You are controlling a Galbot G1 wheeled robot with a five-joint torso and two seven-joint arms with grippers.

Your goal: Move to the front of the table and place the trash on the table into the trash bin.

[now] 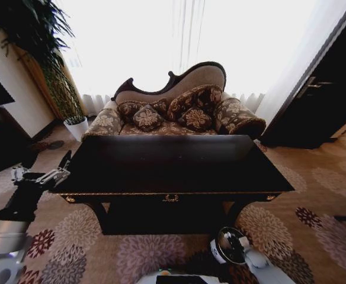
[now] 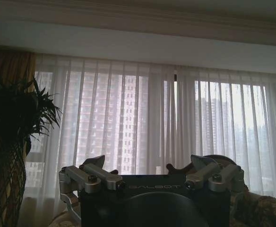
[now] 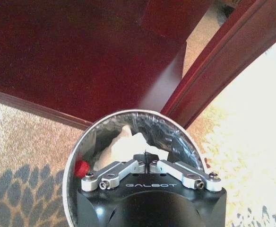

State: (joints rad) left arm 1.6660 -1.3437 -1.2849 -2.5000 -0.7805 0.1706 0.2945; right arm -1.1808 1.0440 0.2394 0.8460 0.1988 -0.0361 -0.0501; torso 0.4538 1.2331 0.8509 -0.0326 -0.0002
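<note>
Hovering our right gripper [image 3: 149,164], fingers together, over the trash bin [image 3: 176,130], we are apparently finishing a drop; next, lifting clear.

The head view looks down from high up in front of the desk [image 1: 173,168] and sofa [image 1: 179,109]. The left wrist view faces the curtains [image 2: 142,123]. The right wrist view looks straight down into the bin [image 3: 171,132].

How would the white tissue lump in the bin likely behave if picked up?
The tissue lump looks crumpled and soft, so it would probably squash, weigh little and not roll. It lies in the trash bin beneath the right pincer, whose tips meet.
</note>
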